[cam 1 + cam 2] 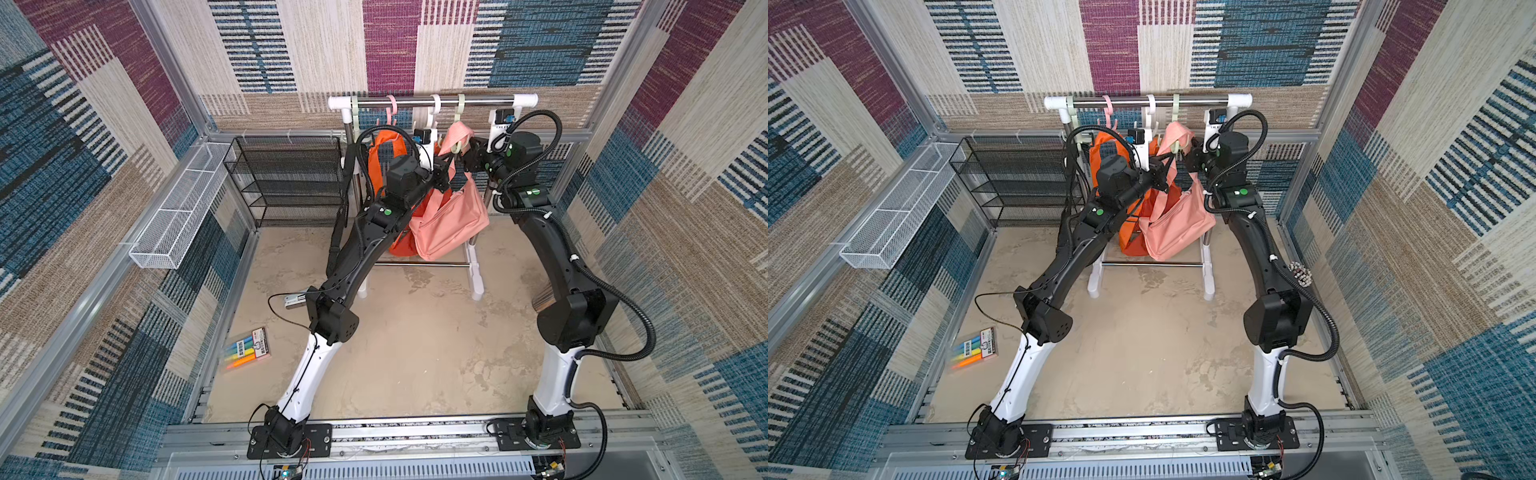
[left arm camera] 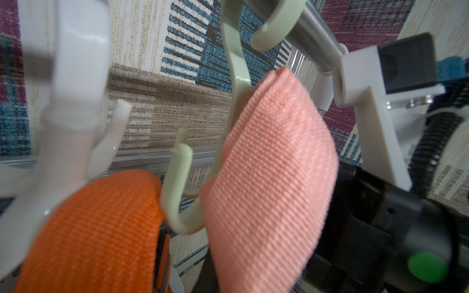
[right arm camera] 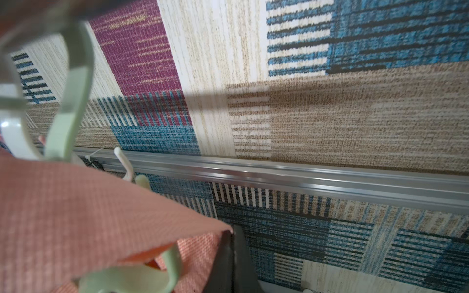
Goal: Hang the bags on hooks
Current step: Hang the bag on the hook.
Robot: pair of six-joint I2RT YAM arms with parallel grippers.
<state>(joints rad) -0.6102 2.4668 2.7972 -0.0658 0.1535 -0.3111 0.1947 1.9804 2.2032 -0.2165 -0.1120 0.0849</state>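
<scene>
The pink bag [image 1: 451, 224] [image 1: 1177, 228] hangs in front of the rack, its strap [image 1: 457, 131] pulled up beside the pale green hook [image 1: 457, 146] on the rail. My right gripper [image 3: 232, 234] is shut on the strap's edge, just right of the hook. My left gripper [image 1: 446, 163] is on the hook's left side, and the strap [image 2: 266, 177] rises out of its hidden jaws. In the right wrist view the green hook's lower prong [image 3: 175, 256] sits between two layers of strap [image 3: 76, 208]. In the left wrist view the hook's curve [image 2: 182, 203] touches the strap.
An orange bag [image 1: 386, 149] hangs on the same rail [image 1: 411, 102], left of the pink one. A black mesh shelf [image 1: 291, 178] and a white wire basket [image 1: 178, 208] stand at the left. A pack of highlighters [image 1: 249, 347] lies on the floor.
</scene>
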